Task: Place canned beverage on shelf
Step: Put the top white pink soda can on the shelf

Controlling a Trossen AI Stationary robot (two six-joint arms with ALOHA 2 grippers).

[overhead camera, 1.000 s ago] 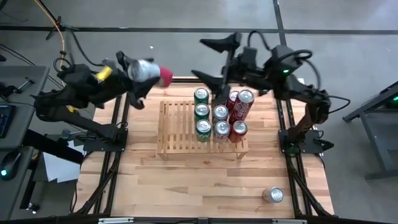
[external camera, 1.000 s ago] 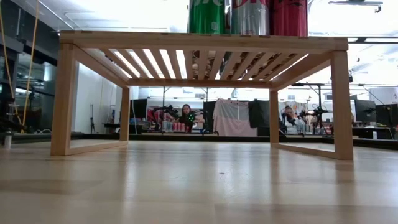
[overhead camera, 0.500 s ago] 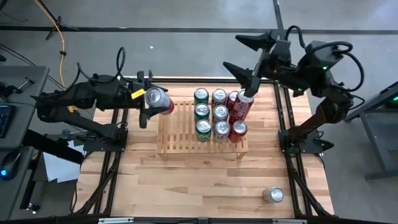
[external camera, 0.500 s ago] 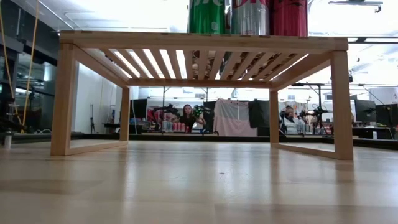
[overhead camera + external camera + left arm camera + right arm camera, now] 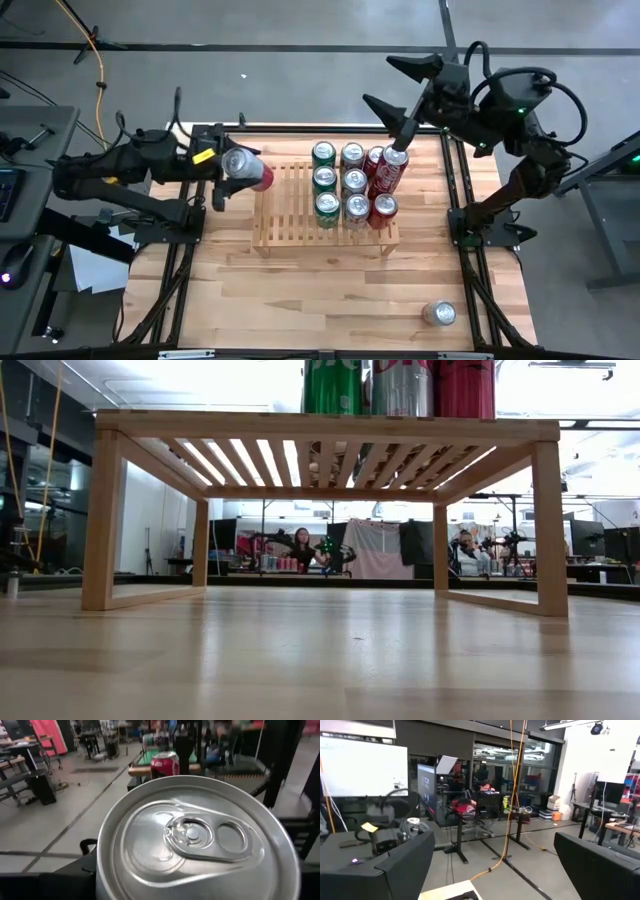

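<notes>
Left pincer (image 5: 232, 166) clamped on a red can (image 5: 247, 168), held roughly upright just off the shelf's (image 5: 285, 205) left end, lid (image 5: 197, 837) filling the left wrist view. Right pincer (image 5: 400, 98) raised behind the shelf's right end, fingers wide apart, nothing in them. Nine cans (image 5: 353, 183) stand on the shelf's right half; one stray can (image 5: 438, 313) lies on the bench (image 5: 300, 290) well in front of it

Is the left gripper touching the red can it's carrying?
Touching. In the high view the left gripper is closed around the red can, held off the shelf's left end; the left wrist view shows the can's top filling the frame.
</notes>
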